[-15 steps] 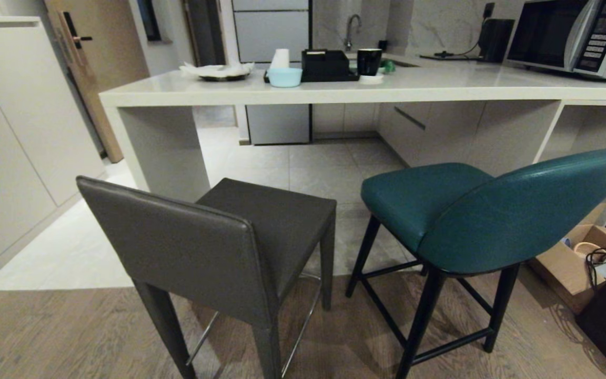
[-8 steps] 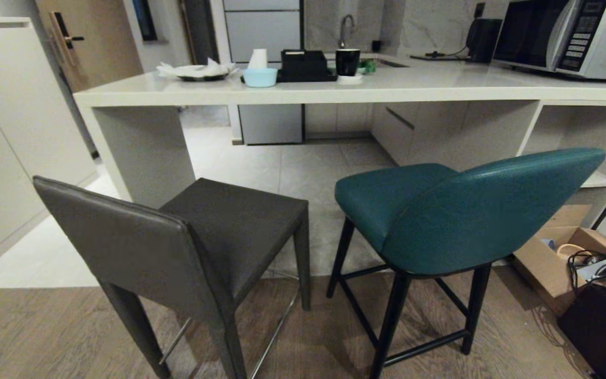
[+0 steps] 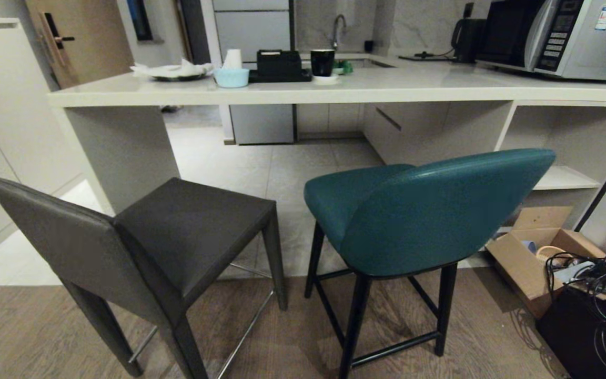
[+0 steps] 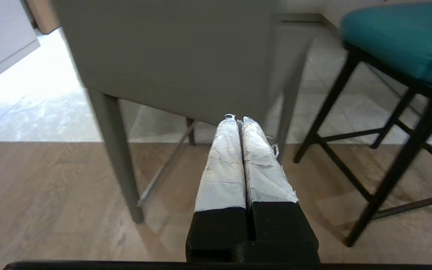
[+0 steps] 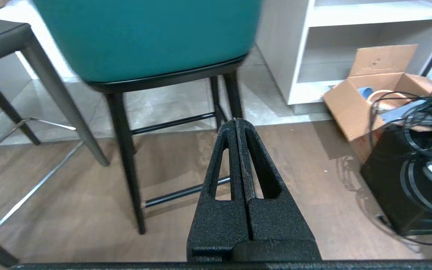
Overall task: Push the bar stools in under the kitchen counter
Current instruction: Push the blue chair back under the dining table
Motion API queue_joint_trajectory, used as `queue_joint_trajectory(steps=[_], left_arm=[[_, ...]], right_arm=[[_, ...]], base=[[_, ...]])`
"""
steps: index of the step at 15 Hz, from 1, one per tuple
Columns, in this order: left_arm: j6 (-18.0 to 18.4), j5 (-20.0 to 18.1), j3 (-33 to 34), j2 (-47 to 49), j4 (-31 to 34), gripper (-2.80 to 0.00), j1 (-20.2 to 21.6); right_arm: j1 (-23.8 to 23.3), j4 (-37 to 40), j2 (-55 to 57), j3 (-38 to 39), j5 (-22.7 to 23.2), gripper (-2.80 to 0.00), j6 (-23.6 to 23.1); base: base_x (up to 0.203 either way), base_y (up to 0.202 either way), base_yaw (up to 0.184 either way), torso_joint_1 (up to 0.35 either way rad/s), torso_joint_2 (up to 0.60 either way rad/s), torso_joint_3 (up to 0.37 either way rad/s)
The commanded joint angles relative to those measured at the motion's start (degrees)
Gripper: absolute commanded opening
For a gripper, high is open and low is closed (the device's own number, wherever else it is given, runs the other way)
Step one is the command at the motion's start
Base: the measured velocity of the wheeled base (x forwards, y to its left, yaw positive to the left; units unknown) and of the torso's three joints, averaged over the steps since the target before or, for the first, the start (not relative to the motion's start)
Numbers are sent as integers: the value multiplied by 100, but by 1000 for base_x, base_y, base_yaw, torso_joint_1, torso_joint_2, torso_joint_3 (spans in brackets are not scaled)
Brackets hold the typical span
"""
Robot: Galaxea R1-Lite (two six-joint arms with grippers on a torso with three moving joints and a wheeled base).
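Note:
Two bar stools stand out in front of the kitchen counter (image 3: 334, 92), backs toward me. The dark grey stool (image 3: 140, 247) is on the left, the teal stool (image 3: 418, 210) on the right. The counter's cream slab side panel (image 3: 124, 152) rises beyond the grey stool. Neither arm shows in the head view. My left gripper (image 4: 237, 120) is shut and empty, low behind the grey stool (image 4: 171, 56). My right gripper (image 5: 236, 120) is shut and empty, low behind the teal stool (image 5: 144, 37).
An open cardboard box (image 3: 534, 252) and a black box with tangled cables (image 3: 592, 310) sit on the floor at the right. On the counter are a microwave (image 3: 561, 37), a blue bowl (image 3: 231, 77), a black tray (image 3: 279, 66) and a mug (image 3: 322, 62). Open shelving (image 3: 566, 179) fills the counter's right end.
The whole head view has shifted left: both stools and the counter sit further left in the picture, so the camera has turned or driven right. The stools have not moved on the floor.

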Motion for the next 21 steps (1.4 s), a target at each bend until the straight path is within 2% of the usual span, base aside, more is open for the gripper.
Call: queue_joint_trajectory(steps=[1,16,21], left_arm=[[0,4,105,7,-5,-280,8],[-18,13,114,7,-13,-280,0],[-18,16,105,16,-9,-280,0]], right_arm=[[0,0,7,-3,-2,-280,5],[0,0,7,2,-2,-280,6],[0,0,7,2,-2,-280,6]], base=[[0,-190,4,2,5,-2],[0,-189,2,2,2,1],[0,-20,0,1,0,0]])
